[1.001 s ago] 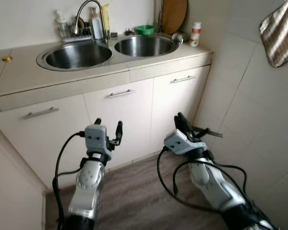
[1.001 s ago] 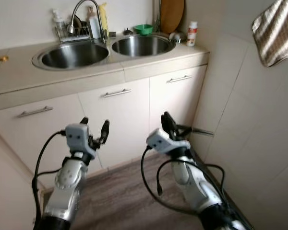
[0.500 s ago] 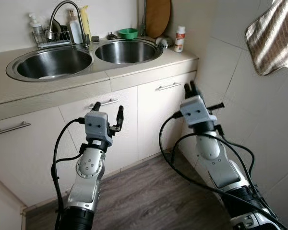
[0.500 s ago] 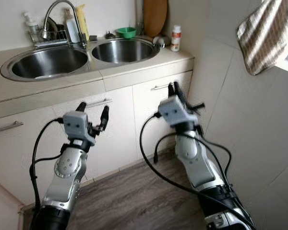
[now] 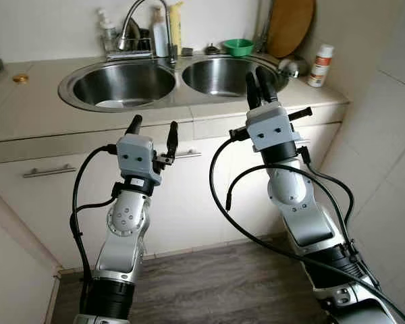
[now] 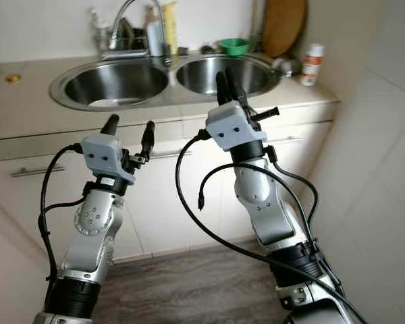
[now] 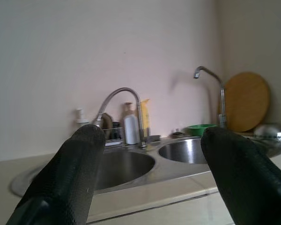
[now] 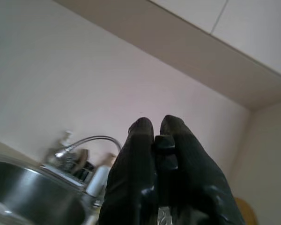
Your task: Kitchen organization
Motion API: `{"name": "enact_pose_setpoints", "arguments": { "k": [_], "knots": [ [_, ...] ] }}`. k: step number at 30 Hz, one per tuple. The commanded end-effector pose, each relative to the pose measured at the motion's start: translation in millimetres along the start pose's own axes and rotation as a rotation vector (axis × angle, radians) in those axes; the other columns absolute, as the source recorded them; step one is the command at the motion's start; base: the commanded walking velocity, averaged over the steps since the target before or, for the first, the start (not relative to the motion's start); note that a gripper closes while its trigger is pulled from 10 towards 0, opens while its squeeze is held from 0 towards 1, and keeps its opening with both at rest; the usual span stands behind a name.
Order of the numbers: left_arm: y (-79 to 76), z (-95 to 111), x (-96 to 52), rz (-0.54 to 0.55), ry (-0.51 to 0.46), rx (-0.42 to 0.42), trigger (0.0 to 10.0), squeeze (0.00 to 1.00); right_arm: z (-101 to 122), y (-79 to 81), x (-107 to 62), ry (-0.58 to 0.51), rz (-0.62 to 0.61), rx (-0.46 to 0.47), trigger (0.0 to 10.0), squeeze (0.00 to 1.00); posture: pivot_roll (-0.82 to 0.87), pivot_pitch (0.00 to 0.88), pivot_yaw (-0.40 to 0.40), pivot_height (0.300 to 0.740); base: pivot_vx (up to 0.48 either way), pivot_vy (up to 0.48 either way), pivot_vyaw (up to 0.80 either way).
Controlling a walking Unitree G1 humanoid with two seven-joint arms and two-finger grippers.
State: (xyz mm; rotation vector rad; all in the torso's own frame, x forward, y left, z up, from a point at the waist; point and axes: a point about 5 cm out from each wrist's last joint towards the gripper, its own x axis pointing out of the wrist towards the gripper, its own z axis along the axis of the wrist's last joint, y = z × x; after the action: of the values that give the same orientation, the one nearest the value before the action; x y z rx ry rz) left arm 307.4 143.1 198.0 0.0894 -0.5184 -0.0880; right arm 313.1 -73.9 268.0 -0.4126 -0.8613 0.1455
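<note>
While both arms are raised in front of the cupboards, nothing is held. The left claw [image 5: 152,127] stands with its fingers spread wide, level with the table [image 5: 34,101] edge before the left sink basin [image 5: 121,82]. The right claw [image 5: 258,84] has its two fingers pressed together, empty, and points up and forward over the front rim of the right sink basin [image 5: 223,74].

Things that could be tidied sit at the back of the table, beyond both basins: a green bowl [image 5: 237,46] behind the right basin, a white bottle with a red label [image 5: 319,65] at the far right corner, and a round wooden board [image 5: 289,27] leaning against the wall. All lie ahead and to the right, so the right arm is the nearer one; I judge it must first open before reaching across the basin.
</note>
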Motion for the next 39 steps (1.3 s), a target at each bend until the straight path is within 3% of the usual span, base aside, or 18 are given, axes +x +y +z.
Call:
{"name": "enact_pose_setpoints", "arguments": {
  "k": [1, 10, 39],
  "knots": [
    [-1.2, 8.6, 6.0, -0.002, -0.027, 0.003, 10.0, 0.0, 5.9, -10.6, 4.3, -0.045, -0.038, 0.052, 10.0, 0.0, 0.06, 0.0, -0.007, 0.74, 0.345, 0.0, 0.8],
    [-0.6, 10.6, 6.8, -0.008, -0.025, 0.01, 10.0, 0.0, 2.5, -17.1, 7.6, -0.04, -0.069, 0.109, 10.0, 0.0, 0.06, 0.0, -0.009, 0.74, 0.346, 0.0, 0.09],
    [-2.0, 7.4, 5.0, -0.025, 0.007, 0.017, 10.0, 0.0, -30.2, -29.7, 1.8, 0.082, -0.119, 0.087, 10.0, 0.0, 0.07, 0.0, -0.008, 0.74, 0.364, 0.0, 0.0]
  ]
}}
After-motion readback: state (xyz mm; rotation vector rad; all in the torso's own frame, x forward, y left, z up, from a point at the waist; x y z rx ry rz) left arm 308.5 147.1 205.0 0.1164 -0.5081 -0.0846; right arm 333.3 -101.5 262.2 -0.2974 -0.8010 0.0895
